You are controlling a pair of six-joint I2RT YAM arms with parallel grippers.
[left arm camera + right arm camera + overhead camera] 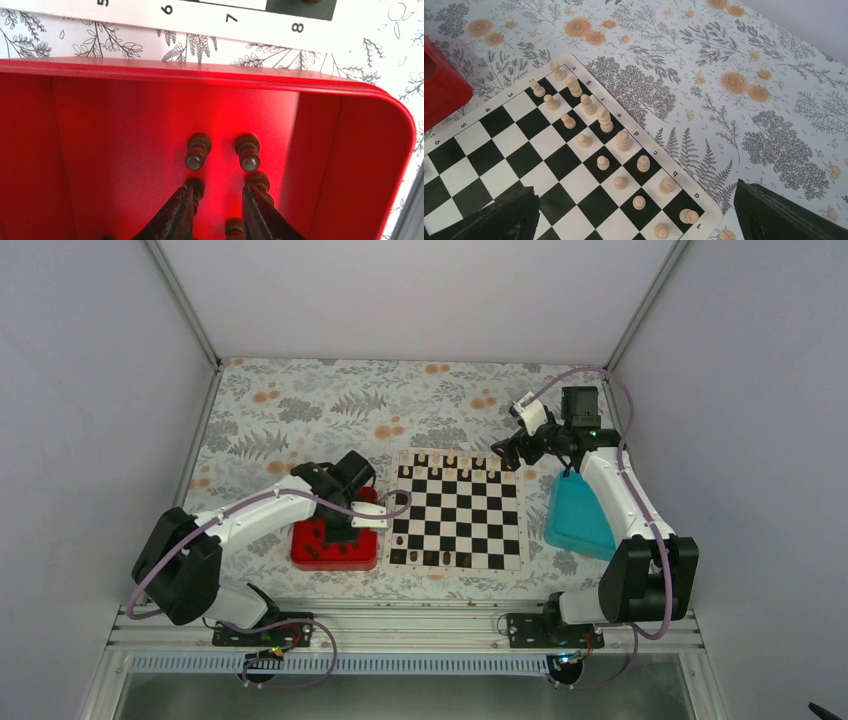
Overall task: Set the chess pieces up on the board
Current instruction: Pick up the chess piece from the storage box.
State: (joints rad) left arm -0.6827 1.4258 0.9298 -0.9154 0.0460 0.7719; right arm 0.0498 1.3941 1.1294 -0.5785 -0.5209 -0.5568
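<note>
**A:** Left side. Where is the left gripper (217, 192)?

**B:** Down inside the red tray (350, 150), tips well above its floor. The jaws are parted by a narrow gap, with a dark piece low in it.

**A:** The chess pieces (198, 150)?

**B:** Five dark ones show in the wrist view. Two lie just ahead of the tips. One is at the left fingertip (175, 212), partly hidden by it. One is just beside the right finger. One is low in the gap, and I cannot tell whether it touches either finger.

**A:** Anything in the way?

**B:** The tray walls ring the pieces. From above, the left wrist covers the tray's far right part. A lilac cable (402, 510) loops over the left border of the board (458, 515).

**A:** And the board itself?

**B:** It lies flat on the floral tabletop (300, 410), just right of the red tray. A few dark pieces stand along its near edge. Pale pieces (604, 120) fill the two far rows, and the middle squares are bare.

**A:** Right side?

**B:** The right gripper (508, 452) hangs above the board's far right corner. Its jaws are spread wide and hold nothing. The teal tray (578, 518) sits right of the board, near it, and the right forearm crosses part of it.
</note>
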